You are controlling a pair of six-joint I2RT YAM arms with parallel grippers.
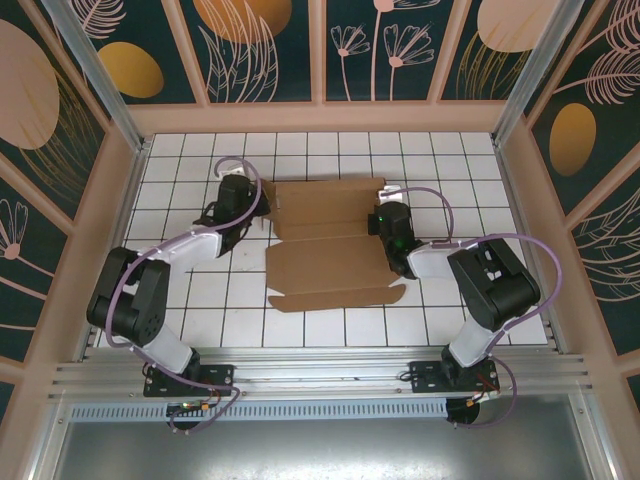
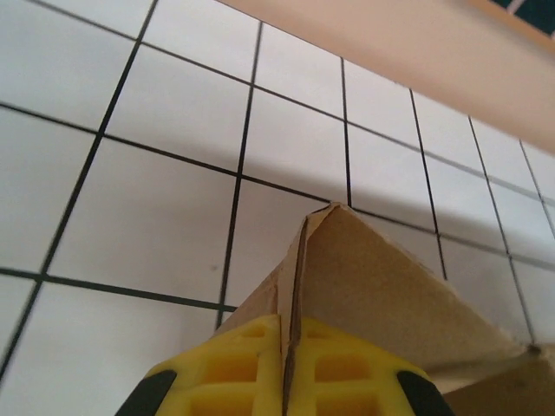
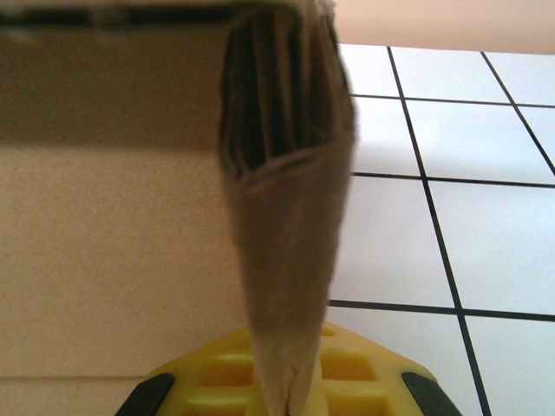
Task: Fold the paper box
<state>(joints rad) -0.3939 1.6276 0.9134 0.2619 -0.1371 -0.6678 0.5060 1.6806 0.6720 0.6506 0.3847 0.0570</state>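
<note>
The paper box (image 1: 330,245) is a brown cardboard die-cut sheet lying in the middle of the white tiled table, its far part bent up into a wall. My left gripper (image 1: 252,207) is at the sheet's left edge, shut on a raised side flap (image 2: 381,286); the cardboard edge runs between the yellow fingers (image 2: 247,368). My right gripper (image 1: 388,222) is at the sheet's right edge, shut on a folded flap (image 3: 290,251) that stands up between its yellow fingers (image 3: 364,373). The sheet's near flaps lie flat towards the arms.
The table (image 1: 200,300) is a white grid-tiled surface enclosed by dark teal floral walls in peach-coloured frames (image 1: 320,118). An aluminium rail (image 1: 320,375) runs along the near edge by the arm bases. Bare tiles lie left, right and in front of the sheet.
</note>
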